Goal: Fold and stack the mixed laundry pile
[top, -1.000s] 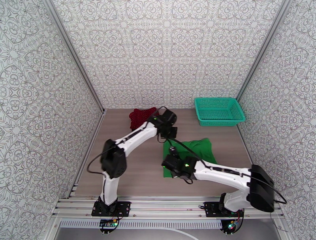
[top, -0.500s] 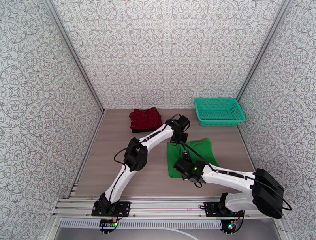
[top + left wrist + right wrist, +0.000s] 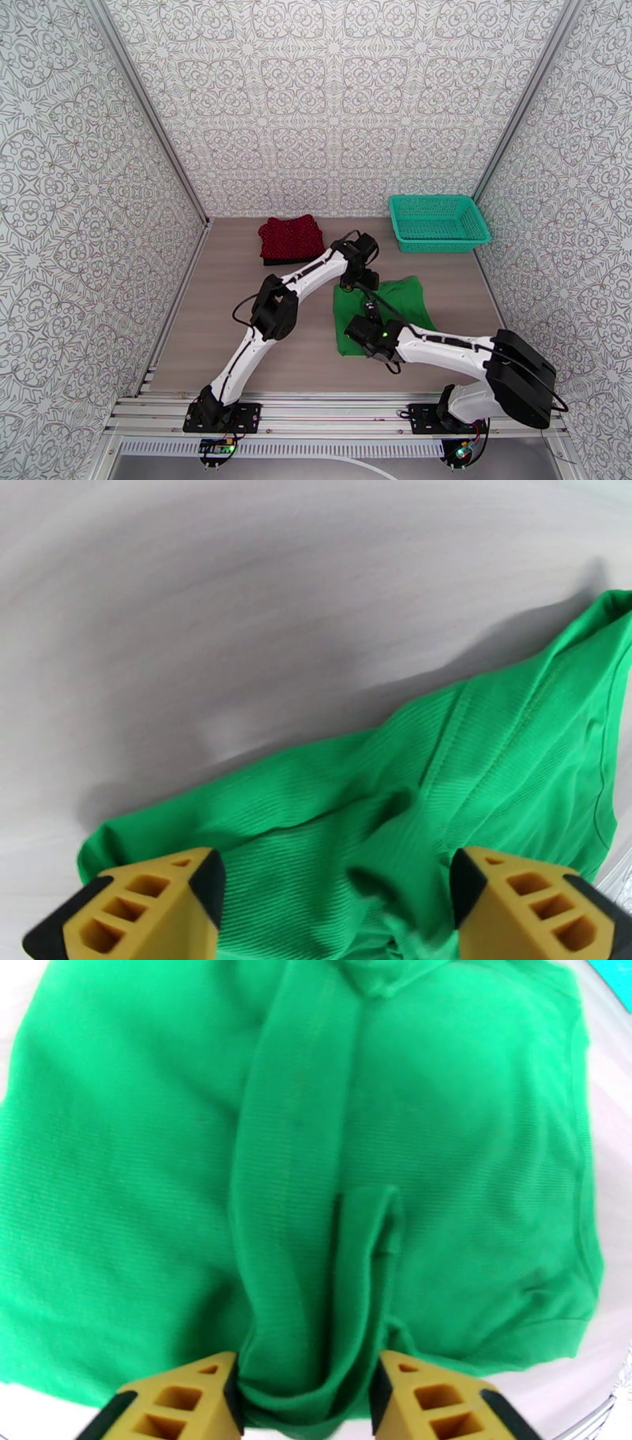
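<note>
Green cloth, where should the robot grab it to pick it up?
Probably the raised ridge running down the middle of the green cloth, pinched from straight above. It stands up from the rest, which lies flat on the table and gives fingers little to catch. The right gripper straddles the ridge's near end, jaws apart.

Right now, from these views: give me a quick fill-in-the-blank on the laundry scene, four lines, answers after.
1. The left tool and right tool both hover over the garment coloured ___.
2. The dark red dotted garment lies on top of a ___ one.
3. The teal basket sits at the table's far ___ corner.
4. The left tool's jaws stand ___.
Missing words: green; black; right; open.
</note>
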